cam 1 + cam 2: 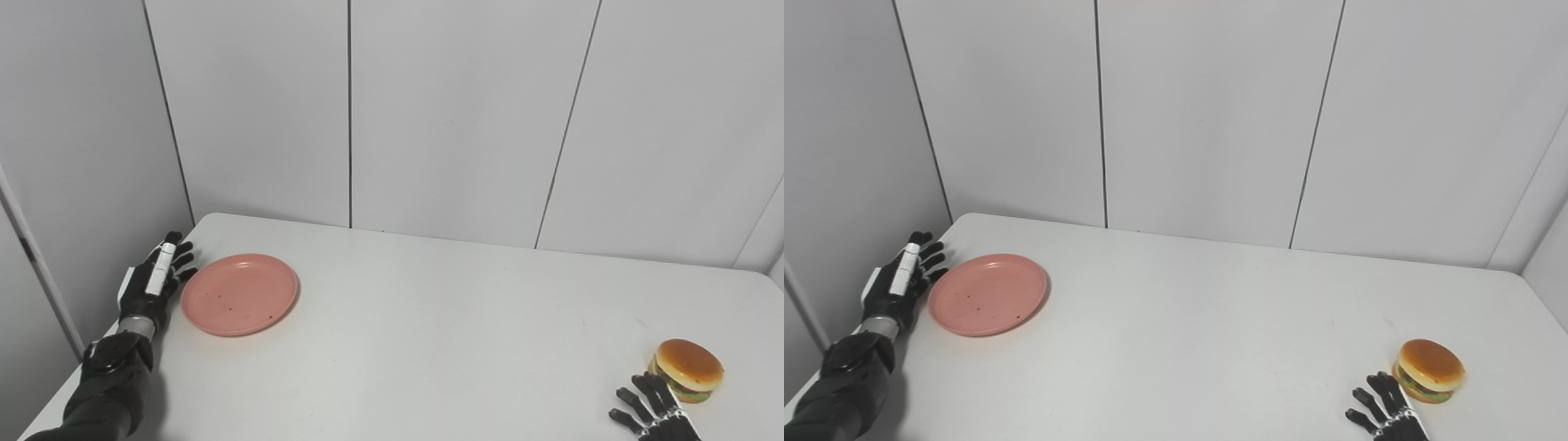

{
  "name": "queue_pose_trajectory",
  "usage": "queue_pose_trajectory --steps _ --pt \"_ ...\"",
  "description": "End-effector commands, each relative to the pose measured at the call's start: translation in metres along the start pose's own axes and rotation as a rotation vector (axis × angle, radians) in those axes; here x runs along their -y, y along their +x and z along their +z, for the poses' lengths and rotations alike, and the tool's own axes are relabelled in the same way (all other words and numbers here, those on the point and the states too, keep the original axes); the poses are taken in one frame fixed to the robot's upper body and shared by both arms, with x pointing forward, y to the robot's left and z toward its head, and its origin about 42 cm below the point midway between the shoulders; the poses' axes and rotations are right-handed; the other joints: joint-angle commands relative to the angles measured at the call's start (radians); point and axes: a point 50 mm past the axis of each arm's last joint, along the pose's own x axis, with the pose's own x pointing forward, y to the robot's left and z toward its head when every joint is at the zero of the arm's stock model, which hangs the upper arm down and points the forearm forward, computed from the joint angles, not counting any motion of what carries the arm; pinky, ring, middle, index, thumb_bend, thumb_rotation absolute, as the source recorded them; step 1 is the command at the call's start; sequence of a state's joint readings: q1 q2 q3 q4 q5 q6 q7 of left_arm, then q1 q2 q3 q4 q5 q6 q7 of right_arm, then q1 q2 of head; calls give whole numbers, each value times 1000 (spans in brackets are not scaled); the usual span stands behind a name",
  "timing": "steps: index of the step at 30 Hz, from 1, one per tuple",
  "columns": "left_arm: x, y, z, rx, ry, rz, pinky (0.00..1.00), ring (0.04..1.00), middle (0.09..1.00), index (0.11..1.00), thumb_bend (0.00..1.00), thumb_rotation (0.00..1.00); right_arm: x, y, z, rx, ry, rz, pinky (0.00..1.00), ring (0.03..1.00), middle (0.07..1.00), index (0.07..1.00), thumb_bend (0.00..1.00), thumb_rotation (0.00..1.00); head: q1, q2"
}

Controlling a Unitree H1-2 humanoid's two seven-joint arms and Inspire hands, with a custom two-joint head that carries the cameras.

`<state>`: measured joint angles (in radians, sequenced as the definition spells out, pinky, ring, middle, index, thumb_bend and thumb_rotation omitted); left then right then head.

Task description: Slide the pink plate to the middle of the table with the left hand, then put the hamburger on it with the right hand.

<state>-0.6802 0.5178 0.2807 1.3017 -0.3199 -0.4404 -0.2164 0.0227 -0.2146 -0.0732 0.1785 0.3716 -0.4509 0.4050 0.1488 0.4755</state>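
The pink plate lies flat at the left side of the white table, with nothing on it. My left hand stands open just left of the plate's rim, fingers spread and pointing away, close to the rim or touching it. The hamburger sits near the table's right front corner. My right hand is open at the bottom edge, fingertips just left of the hamburger, holding nothing. Most of that hand is cut off by the frame.
Grey wall panels close off the back and left of the table. The table's left edge runs right beside my left arm.
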Motion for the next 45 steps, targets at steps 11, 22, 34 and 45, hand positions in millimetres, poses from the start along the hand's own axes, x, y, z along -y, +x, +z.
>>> queue_pose_trajectory --steps 11,22,34,45 --pt "36 10 13 81 1 -127 780 865 847 865 956 786 9 -13 -29 -252 45 -63 813 882 937 930 929 897 -7 6" --pt "61 9 9 94 -24 -186 743 866 853 877 952 768 5 -14 -27 -250 27 -61 809 883 940 933 940 900 -19 11" --pt "92 7 4 97 -47 -238 764 849 848 850 1000 753 -1 -12 -24 -244 20 -54 812 881 934 934 940 900 -31 16" --pt "121 -1 -7 88 -53 -294 766 866 865 869 960 764 -6 -11 -24 -242 16 -50 817 889 934 935 964 890 -42 19"
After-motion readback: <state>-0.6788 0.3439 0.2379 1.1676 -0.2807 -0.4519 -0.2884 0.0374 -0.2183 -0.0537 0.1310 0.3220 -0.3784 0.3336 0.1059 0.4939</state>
